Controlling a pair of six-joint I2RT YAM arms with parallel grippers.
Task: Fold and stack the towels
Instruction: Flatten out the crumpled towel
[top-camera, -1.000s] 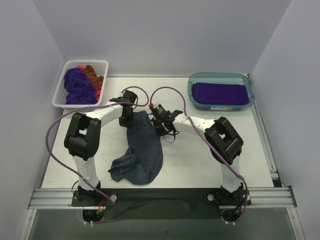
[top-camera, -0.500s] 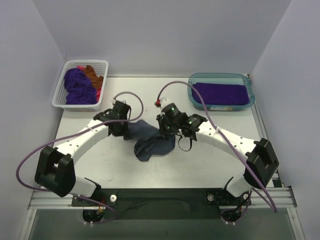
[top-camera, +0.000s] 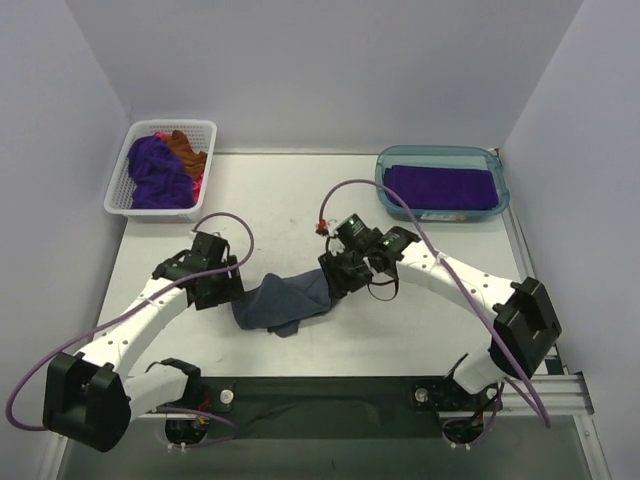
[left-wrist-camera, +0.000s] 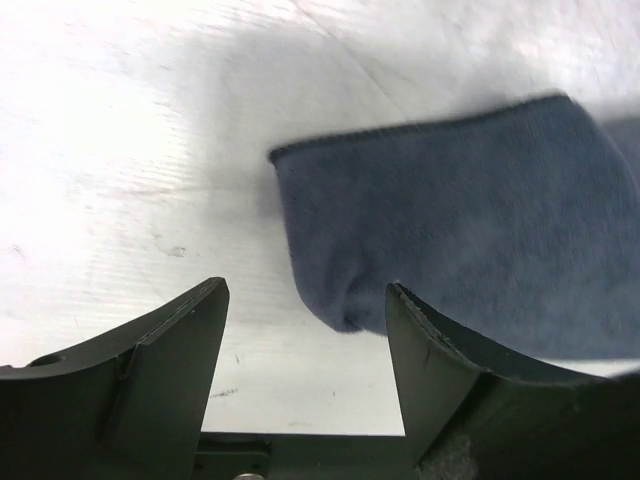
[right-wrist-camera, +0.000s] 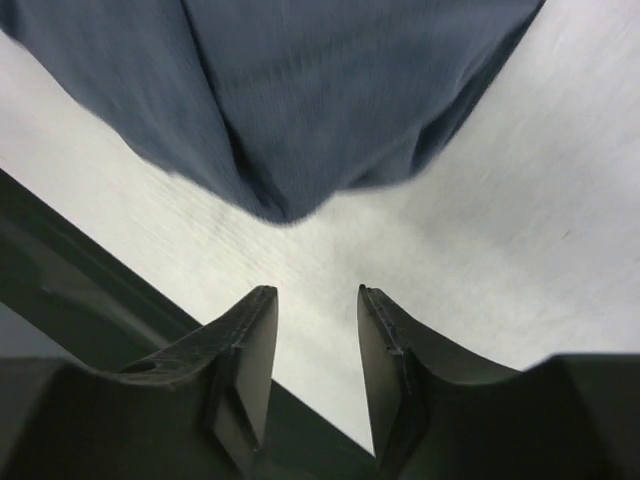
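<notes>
So the slate-blue towel (top-camera: 285, 302) sits bunched on the desk (top-camera: 430, 300). Left pincer (left-wrist-camera: 306, 288) at its left end gapes wide, right pincer (right-wrist-camera: 318, 290) at its right end only narrowly parted.

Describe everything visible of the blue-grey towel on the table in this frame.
The slate blue-grey towel is soft, napped cloth with a stitched hem. It is bunched into a loose, uneven fold, not flat. It lies on the white table between the two grippers. The left gripper is open, with a rounded fold reaching between its fingers. The right gripper is open, just short of the cloth.
</notes>
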